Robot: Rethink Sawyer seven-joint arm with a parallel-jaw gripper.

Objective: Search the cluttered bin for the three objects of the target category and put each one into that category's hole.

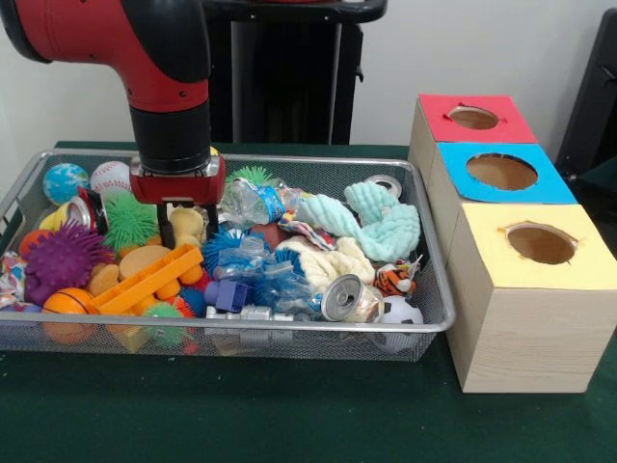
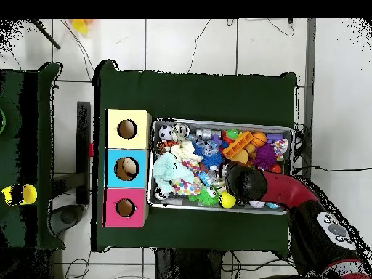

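The wire mesh bin [image 1: 241,328] is full of clutter. My gripper [image 1: 188,230] is lowered into its left part, and its open fingers [image 1: 166,231] straddle a pale yellow plush toy [image 1: 187,226] lying among the clutter. A small orange-and-black tiger plush [image 1: 395,279] lies at the bin's right front, far from the gripper. I cannot make out a third plush. The red-topped box's round hole [image 1: 473,118] is at the far right, also seen in the overhead view [image 2: 126,208]. In the overhead view the arm [image 2: 254,185] hides the gripper.
Purple [image 1: 63,260], green [image 1: 130,220] and blue [image 1: 227,246] spiky balls, an orange plastic piece [image 1: 149,280], mint [image 1: 376,227] and cream [image 1: 328,260] cloths and a can [image 1: 342,297] crowd the bin. The blue-topped [image 1: 501,172] and yellow-topped [image 1: 540,243] boxes stand beside the red one.
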